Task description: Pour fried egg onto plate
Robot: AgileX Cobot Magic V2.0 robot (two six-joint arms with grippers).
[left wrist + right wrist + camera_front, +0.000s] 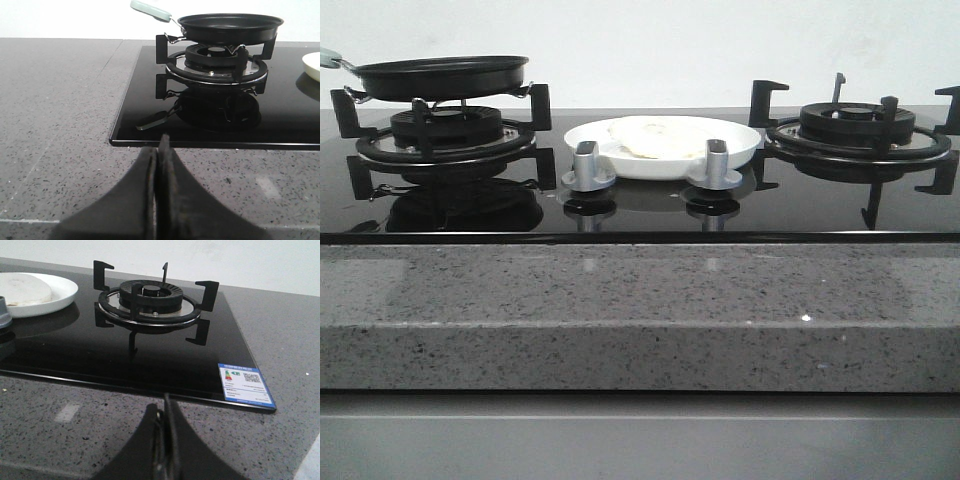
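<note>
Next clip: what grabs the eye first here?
The white plate at the centre of the black glass hob, behind the two silver knobs, with the pale fried egg lying on it. Next, the black frying pan sits on the left burner, while the right burner is bare. Both the left gripper and right gripper are shut over the speckled counter.

Pale cream fried egg (658, 138), white plate (740, 148), black frying pan (442, 76), speckled grey counter (640, 320).

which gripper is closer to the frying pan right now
Left. The left gripper sits shut off the hob's edge, facing the frying pan. The right gripper faces the other, bare burner.
</note>
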